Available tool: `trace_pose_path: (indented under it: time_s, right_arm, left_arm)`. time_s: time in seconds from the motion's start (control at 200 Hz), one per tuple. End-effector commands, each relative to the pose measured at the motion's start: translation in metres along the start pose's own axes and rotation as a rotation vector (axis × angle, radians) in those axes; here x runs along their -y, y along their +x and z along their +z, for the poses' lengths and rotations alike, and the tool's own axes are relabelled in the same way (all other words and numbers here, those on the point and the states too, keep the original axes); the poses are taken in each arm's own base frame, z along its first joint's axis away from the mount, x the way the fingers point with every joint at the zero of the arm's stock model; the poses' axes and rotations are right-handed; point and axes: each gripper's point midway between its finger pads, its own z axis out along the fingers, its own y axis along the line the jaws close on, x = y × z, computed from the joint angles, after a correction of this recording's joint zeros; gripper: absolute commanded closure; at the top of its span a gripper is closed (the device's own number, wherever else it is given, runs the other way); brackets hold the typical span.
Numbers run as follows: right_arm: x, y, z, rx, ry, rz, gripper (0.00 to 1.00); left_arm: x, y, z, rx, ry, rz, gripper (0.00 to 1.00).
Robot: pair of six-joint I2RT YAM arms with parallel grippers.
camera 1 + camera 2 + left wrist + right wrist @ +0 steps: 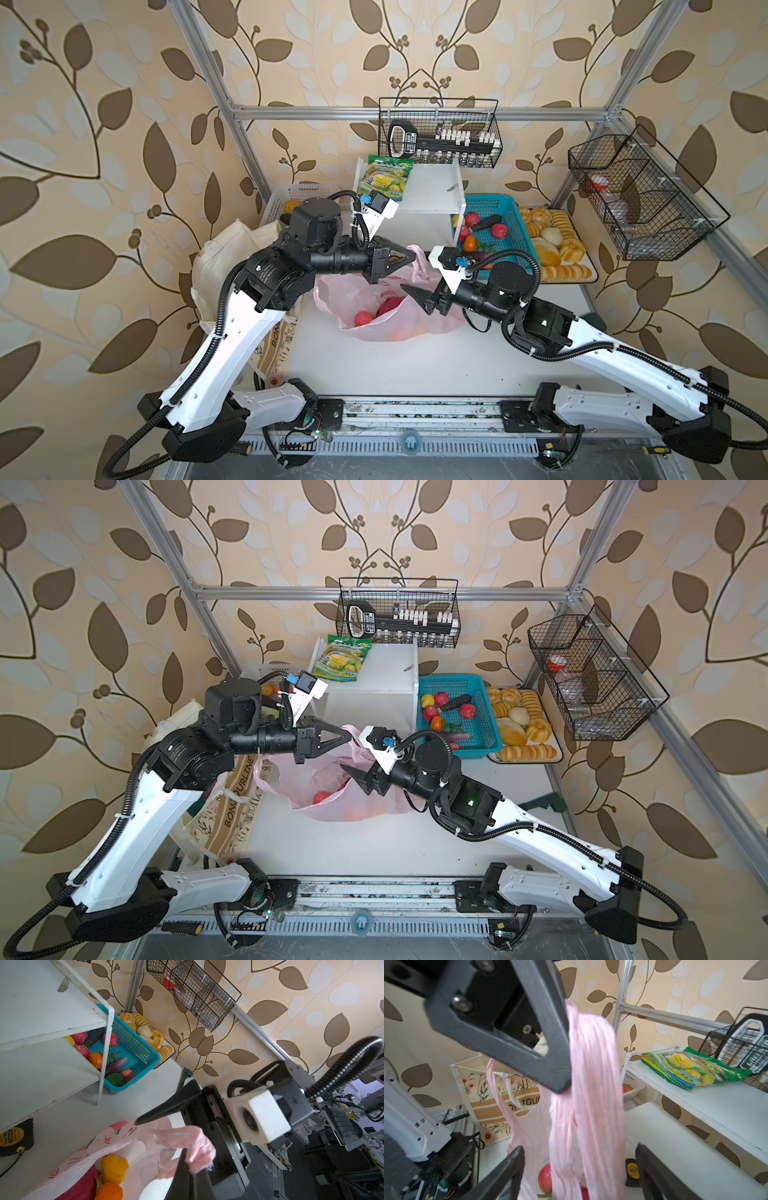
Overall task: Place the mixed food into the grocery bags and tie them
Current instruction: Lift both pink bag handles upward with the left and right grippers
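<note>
The pink plastic bag (374,303) (307,783) lies open mid-table, holding a red fruit (363,319), a magenta one (83,1186), a yellow one (114,1167) and an orange one (109,1191). My left gripper (411,258) (187,1153) is shut on a bunched bag handle (199,1147) and holds it up. My right gripper (409,291) (579,1153) is open, and the stretched pink handle (591,1084) hangs between its spread fingers, touching neither. The cream canvas tote (224,257) (500,1093) stands at the left behind my left arm.
A teal basket (507,224) of toy fruit and a tray of bread rolls (557,249) sit at the back right. On the white shelf (428,187) lies a green-and-yellow packet (386,176). Wire baskets (440,129) (640,199) hang on the frame. A black tape measure (14,1138) lies by the bag.
</note>
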Motion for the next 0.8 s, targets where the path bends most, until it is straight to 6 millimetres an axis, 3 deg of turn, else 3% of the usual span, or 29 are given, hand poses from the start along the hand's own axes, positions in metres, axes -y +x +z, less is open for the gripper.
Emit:
trace_pose_path:
  time_s: [0.0,0.095,0.18,0.25,0.32,0.675,0.795]
  right_arm:
    - [0.024,0.007,0.001,0.022,0.214,0.125,0.22]
    - [0.033,0.017,-0.002,0.011,0.277,0.205,0.27]
    - [0.025,0.023,-0.002,0.013,0.232,0.190,0.35]
    - [0.020,0.022,-0.003,0.024,0.192,0.180,0.52]
    - [0.018,0.019,-0.003,0.032,0.172,0.175,0.61]
    - [0.018,0.009,-0.006,0.080,0.220,0.113,0.62]
    - [0.014,0.011,-0.005,0.090,0.195,0.115,0.79]
  left_arm:
    - [0.011,-0.018,-0.006,0.108,0.032,0.015,1.00]
    - [0.009,-0.020,-0.006,0.137,0.032,0.013,1.00]
    - [0.008,-0.020,-0.007,0.140,0.026,0.013,1.00]
    - [0.007,-0.019,-0.006,0.135,0.024,0.009,1.00]
    - [0.006,-0.018,-0.004,0.128,0.023,0.003,1.00]
    - [0.005,-0.017,-0.004,0.132,0.029,-0.016,1.00]
    - [0.010,-0.016,-0.005,0.138,0.052,0.004,1.00]
